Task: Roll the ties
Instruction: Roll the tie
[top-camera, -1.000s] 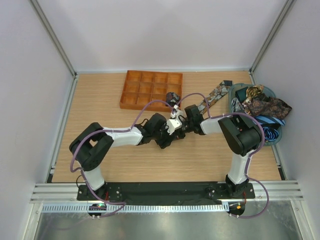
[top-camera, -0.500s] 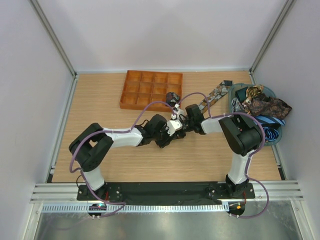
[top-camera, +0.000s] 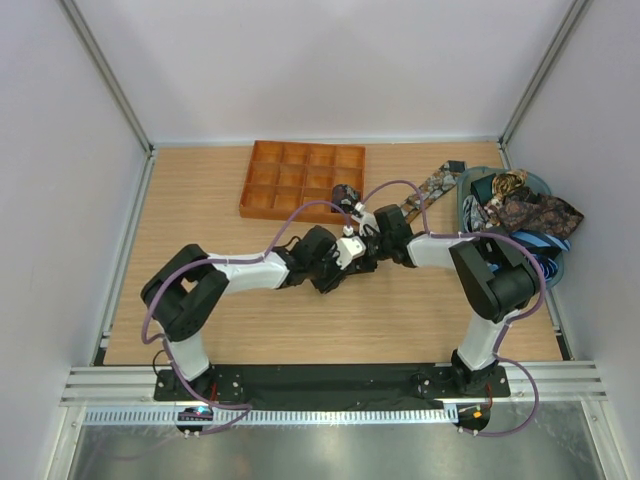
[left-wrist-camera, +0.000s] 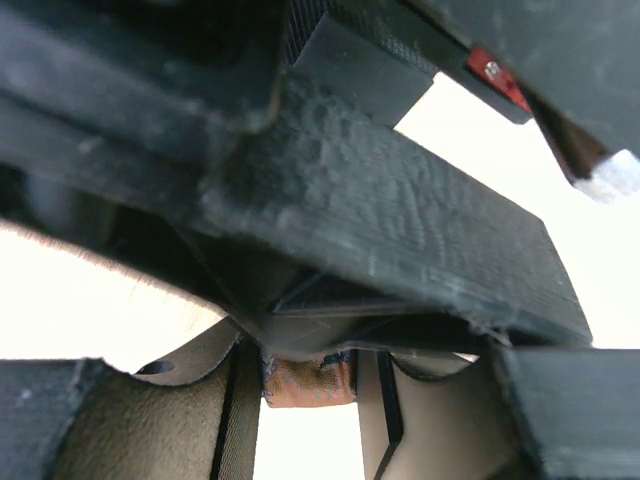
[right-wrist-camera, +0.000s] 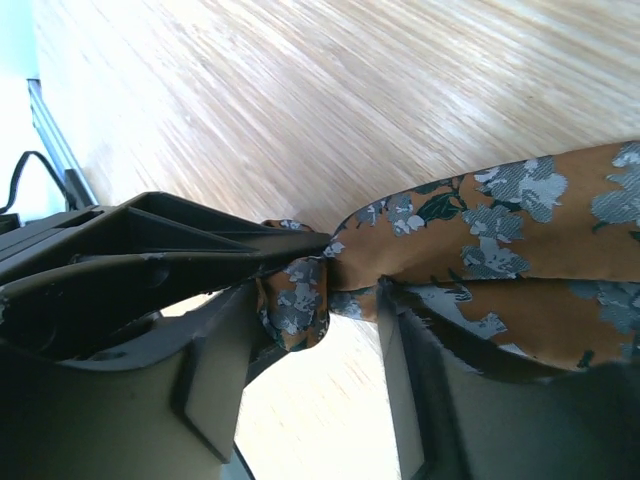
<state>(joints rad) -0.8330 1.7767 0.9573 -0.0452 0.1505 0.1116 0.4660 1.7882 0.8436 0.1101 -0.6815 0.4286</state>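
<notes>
A brown-gold paisley tie (top-camera: 425, 190) lies stretched from the basket side toward the middle of the table, where both grippers meet. My left gripper (top-camera: 345, 262) is shut on the tie's bunched end (left-wrist-camera: 300, 380), which fills the gap between its pads. In the right wrist view the tie (right-wrist-camera: 520, 230) is wound round the fingertips of my left gripper, and my right gripper's jaws stand apart around the pinched fabric. The left gripper's dark finger (right-wrist-camera: 180, 260) reaches in from the left. Seen from above, the right gripper (top-camera: 368, 240) sits tip to tip with the left.
An orange gridded tray (top-camera: 290, 180) sits at the back, with one rolled tie (top-camera: 345, 192) in its near right cell. A teal basket (top-camera: 462, 205) at the right holds several loose ties (top-camera: 525, 210), some blue striped (top-camera: 540, 262).
My right gripper's jaws have opened while the left gripper's jaws closed on the tie's end. The right arm has shifted slightly back and right.
</notes>
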